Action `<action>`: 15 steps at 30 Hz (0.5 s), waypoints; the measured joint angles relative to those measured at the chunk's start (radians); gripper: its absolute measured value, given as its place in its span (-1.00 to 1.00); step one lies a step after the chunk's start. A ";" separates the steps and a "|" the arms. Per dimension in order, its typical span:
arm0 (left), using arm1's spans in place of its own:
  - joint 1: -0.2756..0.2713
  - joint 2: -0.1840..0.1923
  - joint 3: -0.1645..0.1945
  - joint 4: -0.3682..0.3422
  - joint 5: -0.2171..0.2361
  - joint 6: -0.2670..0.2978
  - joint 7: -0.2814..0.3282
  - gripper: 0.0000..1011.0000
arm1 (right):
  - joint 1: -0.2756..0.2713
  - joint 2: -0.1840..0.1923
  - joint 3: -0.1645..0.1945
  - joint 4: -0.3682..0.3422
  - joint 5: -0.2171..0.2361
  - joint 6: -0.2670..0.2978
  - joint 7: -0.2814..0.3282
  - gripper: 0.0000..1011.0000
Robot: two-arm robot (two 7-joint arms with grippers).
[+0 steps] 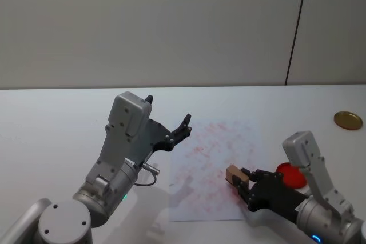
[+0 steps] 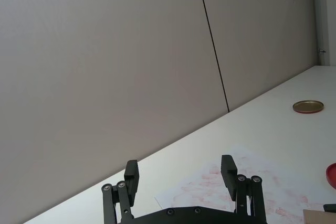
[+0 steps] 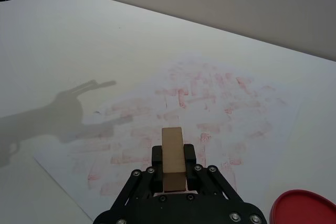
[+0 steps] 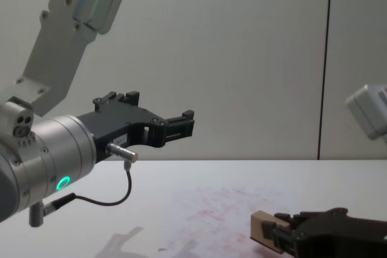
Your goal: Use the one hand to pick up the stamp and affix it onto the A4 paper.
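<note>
Nearest to us, on the left, the left gripper (image 1: pixel 168 112) hangs in the air above the white table (image 1: pixel 57 118), beside the left edge of the sheet. Its two black fingers are spread wide with nothing between them, and we take it for parked.

Moving right, the A4 paper (image 1: pixel 217 147) lies flat, covered with many faint red marks. Over its near right part the right gripper (image 1: pixel 243 180) has its fingers closed on the wooden stamp (image 1: pixel 233 174), which sticks out forward from between them.

Further right, the red ink pad (image 1: pixel 291 175) sits just off the paper's right edge, and a brass-coloured round lid (image 1: pixel 348 120) lies well apart near the table's far right.

We judge the pick-up done, since the block is off the table and in the grip. The press onto the sheet looks to be what is left. With so many prints already there, we cannot tell whether this one has been made.

From the right wrist we see the jaws pinching the block's two long sides, which the head view leaves vague. The chest view gives us the side-on look, with the block low over the sheet, though we cannot say whether it touches. The left wrist view confirms the empty gap between that gripper's fingers.
</note>
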 joint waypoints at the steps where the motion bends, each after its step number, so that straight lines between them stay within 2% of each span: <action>1: 0.000 0.000 0.000 0.000 0.000 0.000 0.000 0.96 | 0.000 0.001 0.000 0.001 0.000 0.002 0.001 -0.57; 15: 0.000 0.000 0.000 0.000 0.000 0.000 0.000 0.96 | 0.005 0.008 0.001 0.014 -0.003 0.027 0.016 -0.57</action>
